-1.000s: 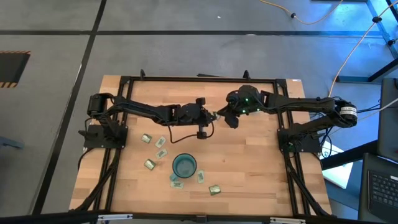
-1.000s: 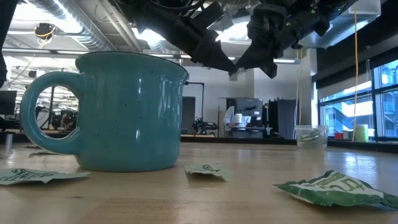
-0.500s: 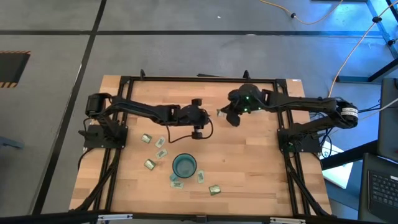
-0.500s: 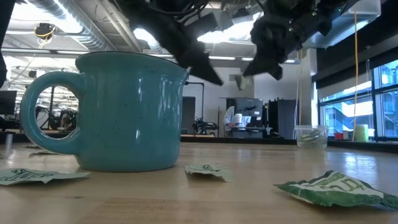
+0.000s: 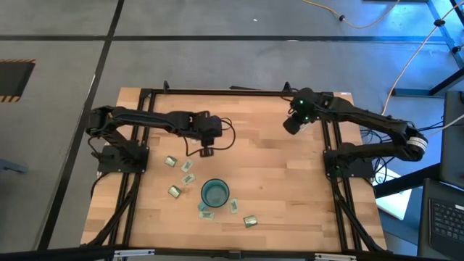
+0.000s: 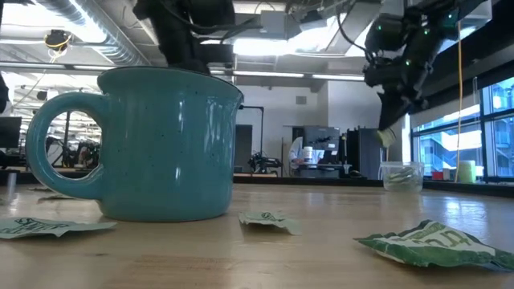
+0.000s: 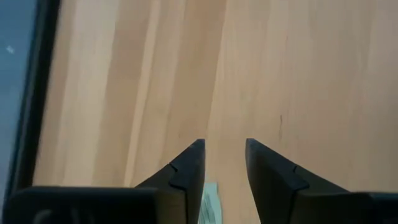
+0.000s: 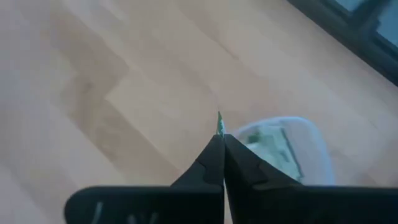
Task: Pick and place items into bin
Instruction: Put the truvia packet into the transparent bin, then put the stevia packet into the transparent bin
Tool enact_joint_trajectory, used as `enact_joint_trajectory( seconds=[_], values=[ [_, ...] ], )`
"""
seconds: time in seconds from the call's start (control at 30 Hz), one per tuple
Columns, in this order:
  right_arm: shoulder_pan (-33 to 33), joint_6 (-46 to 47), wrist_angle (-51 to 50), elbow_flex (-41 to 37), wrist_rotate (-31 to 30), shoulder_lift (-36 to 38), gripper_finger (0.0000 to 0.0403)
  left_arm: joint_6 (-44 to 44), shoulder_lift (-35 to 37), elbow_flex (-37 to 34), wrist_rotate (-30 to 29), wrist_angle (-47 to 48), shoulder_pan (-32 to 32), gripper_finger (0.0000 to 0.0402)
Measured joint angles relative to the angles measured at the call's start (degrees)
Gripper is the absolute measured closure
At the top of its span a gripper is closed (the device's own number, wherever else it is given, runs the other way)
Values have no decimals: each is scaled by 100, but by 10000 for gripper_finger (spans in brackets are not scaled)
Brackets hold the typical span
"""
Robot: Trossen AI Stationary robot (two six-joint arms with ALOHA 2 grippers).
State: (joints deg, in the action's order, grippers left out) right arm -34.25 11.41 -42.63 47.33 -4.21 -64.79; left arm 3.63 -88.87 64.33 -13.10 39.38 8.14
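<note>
My right gripper [image 8: 222,140] is shut on one small green packet [image 8: 219,122] and hangs above the table's far right part, close over the bin [image 8: 283,149]. The bin is a whitish translucent cup with packets lying inside; the low view shows it far off [image 6: 401,175], just below the gripper [image 6: 388,132]. My left gripper [image 7: 224,162] stands open over bare wood left of the table's middle [image 5: 205,150], nothing between its fingers. Several more packets [image 5: 187,166] lie flat on the table around the teal mug [image 5: 215,193]. My right gripper pinches the packet between its two fingers. In the wrist view only a thin green edge [image 8: 219,124] sticks out past the fingertips. The fingers slant down from above. The packet's pale end [image 6: 386,137] hangs below them, clear of the table, above the bin.
The teal mug [image 6: 161,144] stands at the near middle with packets on both sides [image 5: 175,191] [image 5: 250,221]. One packet [image 7: 210,204] lies right under my left gripper. A black frame [image 5: 232,92] rims the table's far edge and sides. Bare wood lies between the arms.
The two grippers met over the table's middle on one packet. My left gripper has let go and drawn back toward the left edge, tipping downward. My right gripper has kept the packet and carried it toward the far right corner, over the bin, tipping downward too.
</note>
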Motion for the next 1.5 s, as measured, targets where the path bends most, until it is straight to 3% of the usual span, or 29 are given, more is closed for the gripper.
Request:
enact_joint_trajectory(
  seconds=[0.23, 0.53, 0.67, 0.83, 1.07, 1.17, 1.3, 1.5],
  values=[
    [-621, -143, 260, -426, 16, -33, 402, -66, 345, -90, 565, 344, 210, 299],
    [-867, -279, 848, -980, 37, -33, 399, -127, 471, -497, 846, 295, 256, 300],
    [-867, -292, 793, -1014, 37, -33, 378, -425, 469, -661, 863, 328, 254, 299],
    [-866, -282, 791, -1014, -69, -33, 323, -696, 567, -896, 770, 612, 340, 298],
    [-867, -107, 800, -1014, -1202, -27, 253, -995, 603, -1164, 891, 767, 401, 298],
    [-867, -116, 881, -1012, -1226, -27, 239, -1129, 603, -1343, 857, 756, 359, 298],
    [-867, -117, 947, -1012, -1224, -25, 234, -1337, 603, -1601, 396, 537, 411, 299],
    [-867, -97, 946, -1010, -1222, -24, 233, -1139, 600, -1981, 404, -295, 588, 301]
  ],
)
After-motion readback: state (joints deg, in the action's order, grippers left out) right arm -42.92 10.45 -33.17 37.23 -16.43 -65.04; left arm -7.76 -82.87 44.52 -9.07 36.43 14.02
